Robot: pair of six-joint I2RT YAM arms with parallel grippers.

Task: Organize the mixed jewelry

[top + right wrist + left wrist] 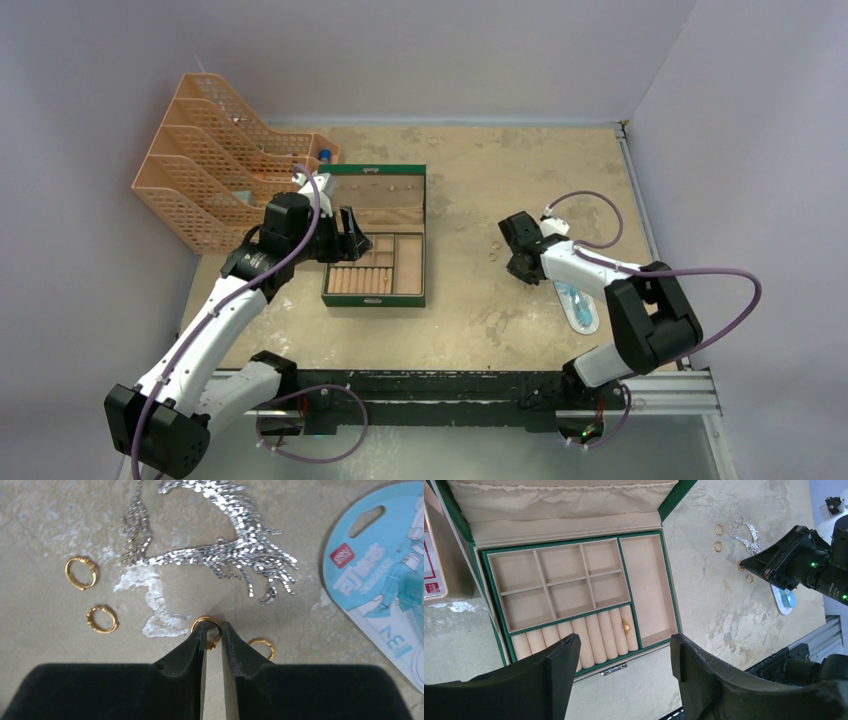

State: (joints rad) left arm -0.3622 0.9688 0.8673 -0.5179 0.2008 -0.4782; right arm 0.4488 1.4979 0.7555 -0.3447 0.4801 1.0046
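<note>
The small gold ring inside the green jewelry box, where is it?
Left wrist view: the small gold ring sits among the tan ring rolls, near their right end, beside the long compartment.

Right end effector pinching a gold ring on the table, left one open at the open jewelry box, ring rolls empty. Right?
No, the ring rolls aren't empty: the left wrist view shows one gold ring seated between two of them. The rest stands.

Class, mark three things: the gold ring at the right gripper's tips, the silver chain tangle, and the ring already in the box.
Pinched gold ring (206, 619): right wrist view, its upper arc.
Silver chain tangle (240, 555): right wrist view, central strands.
Stored gold ring (626, 625): left wrist view, its middle.
</note>
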